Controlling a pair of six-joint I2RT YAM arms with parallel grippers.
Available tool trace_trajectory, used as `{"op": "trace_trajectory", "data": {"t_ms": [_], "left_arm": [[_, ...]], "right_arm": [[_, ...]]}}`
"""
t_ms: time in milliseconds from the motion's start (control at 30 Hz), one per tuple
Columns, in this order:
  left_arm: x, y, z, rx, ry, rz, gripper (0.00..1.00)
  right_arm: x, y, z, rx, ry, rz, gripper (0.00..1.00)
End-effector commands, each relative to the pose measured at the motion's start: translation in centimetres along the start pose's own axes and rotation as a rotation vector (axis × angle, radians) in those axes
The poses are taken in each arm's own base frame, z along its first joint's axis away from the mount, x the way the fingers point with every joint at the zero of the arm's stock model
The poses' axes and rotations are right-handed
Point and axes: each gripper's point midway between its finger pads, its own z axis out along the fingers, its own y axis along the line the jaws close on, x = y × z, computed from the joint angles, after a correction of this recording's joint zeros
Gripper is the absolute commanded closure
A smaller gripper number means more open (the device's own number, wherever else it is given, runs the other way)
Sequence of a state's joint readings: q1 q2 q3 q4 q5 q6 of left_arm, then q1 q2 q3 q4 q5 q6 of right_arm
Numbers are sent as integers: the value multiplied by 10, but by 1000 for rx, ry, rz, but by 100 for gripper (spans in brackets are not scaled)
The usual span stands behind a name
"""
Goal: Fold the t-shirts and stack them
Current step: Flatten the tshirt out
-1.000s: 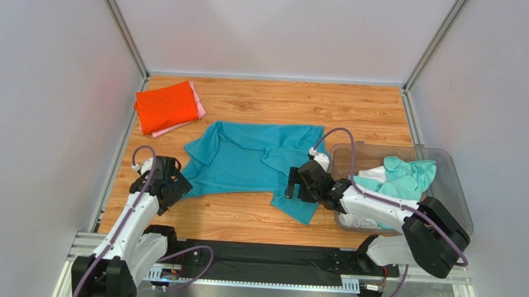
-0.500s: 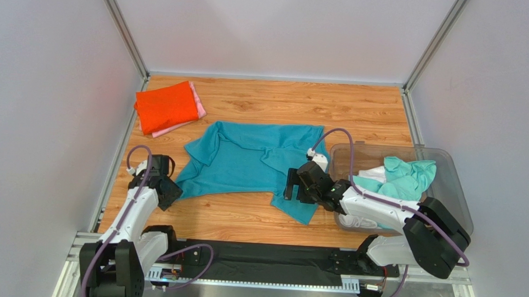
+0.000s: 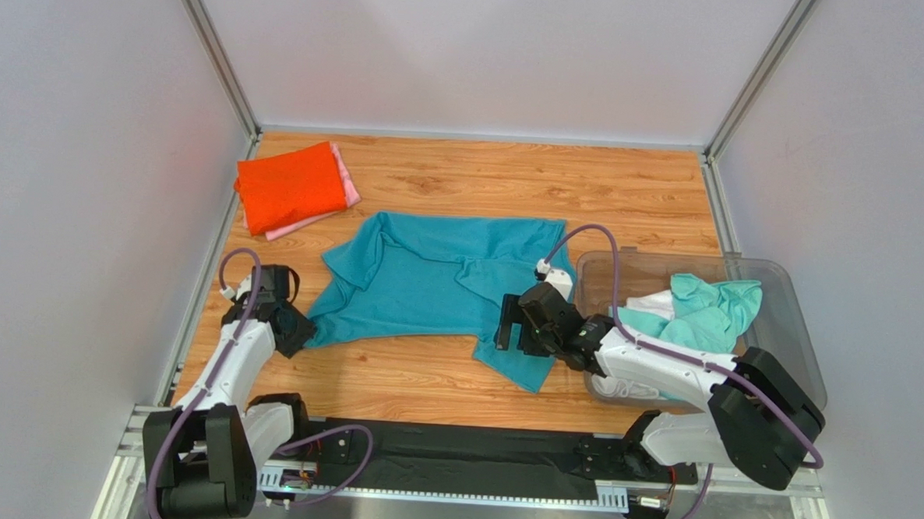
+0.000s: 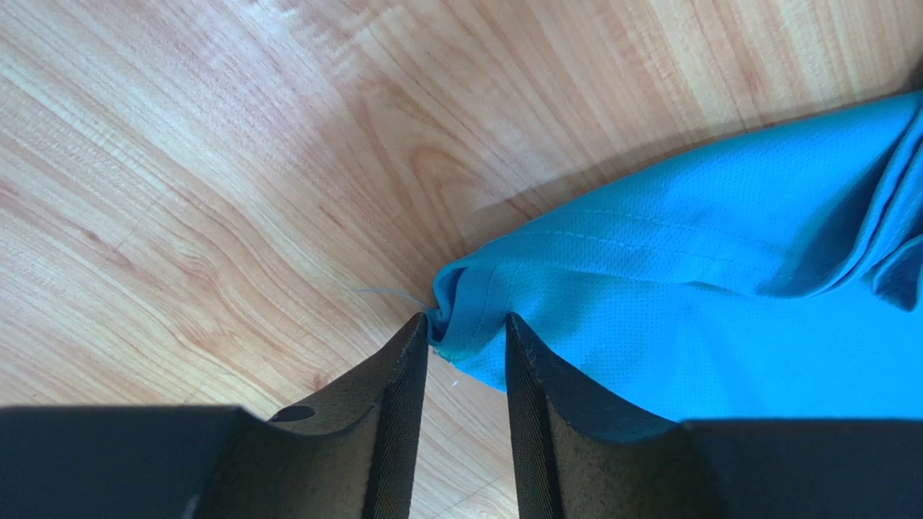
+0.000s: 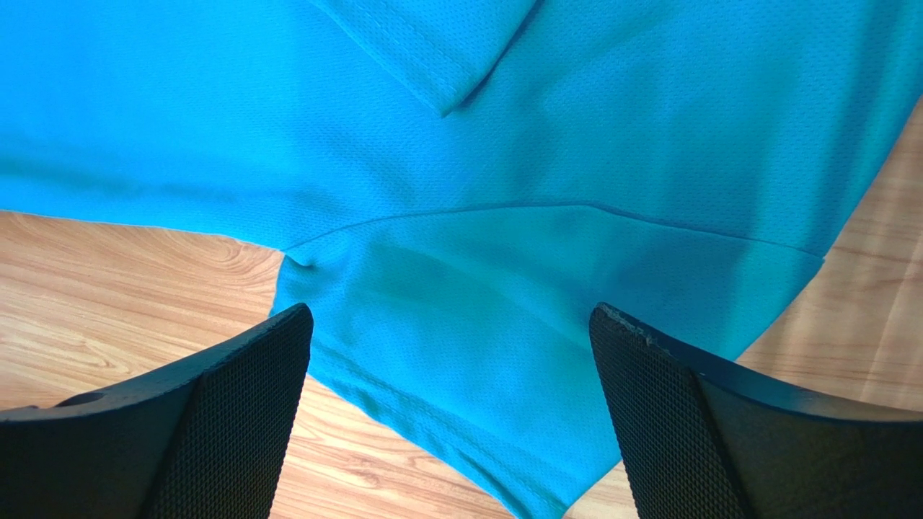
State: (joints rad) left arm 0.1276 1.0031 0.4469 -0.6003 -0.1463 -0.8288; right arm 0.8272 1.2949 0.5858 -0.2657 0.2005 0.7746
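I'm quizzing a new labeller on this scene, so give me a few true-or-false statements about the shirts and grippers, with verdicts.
1. The teal shirt lies unfolded on the table. True.
2. A corner of the teal shirt sits between the left gripper's fingers. True.
3. The right gripper is shut on a sleeve. False: its jaws stand wide open over the teal shirt.
4. The orange shirt is in the bin. False: it lies folded on a pink shirt at the table's far left; the bin holds mint-green cloth and white cloth.
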Motion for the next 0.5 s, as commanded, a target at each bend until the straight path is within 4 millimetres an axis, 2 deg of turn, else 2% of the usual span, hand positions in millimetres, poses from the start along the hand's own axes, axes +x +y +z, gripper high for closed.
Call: {"op": "trace_trajectory", "data": {"t_ms": [0,167,200,233,400,467], "left_arm": [[9,4,8,-5,49,15,62],[9,3,9,4,59,15,76],[10,1,9,14,57,20,93],[9,1,9,20,56,21,100],[8,-4,6,72,29,34,100],[6,-6,4,91,9,30,100]], "right_arm": [[-7,3,-6,-9,-43,20,0],[-7,1,-9,1,-49,26,0],[-7,2,-10,-2,-51,28,0],[-7,2,-11,1,-50,25,0],[-3,9,-18,-11,-42,-21,0],[-9,16,-23,-7,-64,-53,0]]}}
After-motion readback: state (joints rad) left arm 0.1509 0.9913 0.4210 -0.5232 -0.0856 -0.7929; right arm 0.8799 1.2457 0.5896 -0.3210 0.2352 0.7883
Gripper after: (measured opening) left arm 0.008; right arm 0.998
